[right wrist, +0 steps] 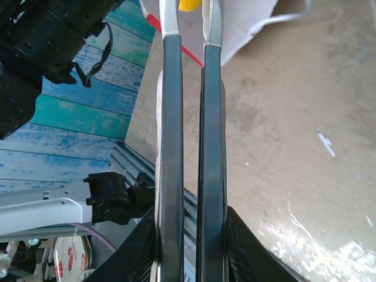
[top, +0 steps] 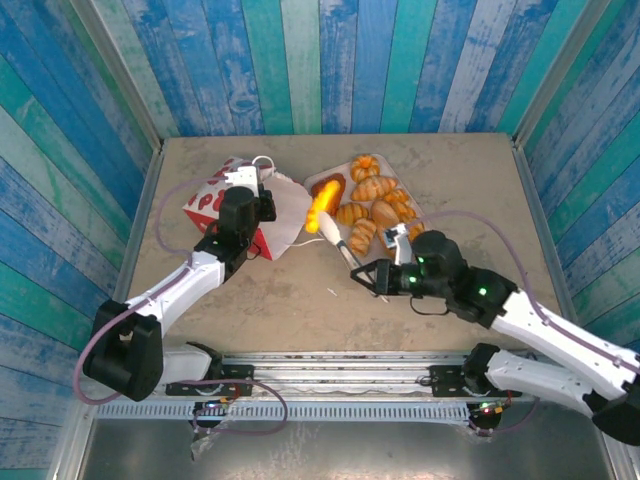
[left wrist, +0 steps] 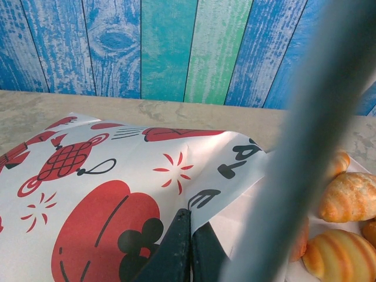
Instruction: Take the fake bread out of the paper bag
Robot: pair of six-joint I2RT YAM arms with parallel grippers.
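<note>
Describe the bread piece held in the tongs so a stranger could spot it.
Find the white-and-red paper bag left of centre and look right of it. The bread piece sits pinched in the tongs: bright yellow-orange and elongated, unlike the browner rolls beside it.

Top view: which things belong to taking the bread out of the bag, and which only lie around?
Job: paper bag, pinched by left gripper; fake bread; tongs in right gripper, holding one yellow piece; pale tray under the bread.
Not the job: table; painted plank walls.
</note>
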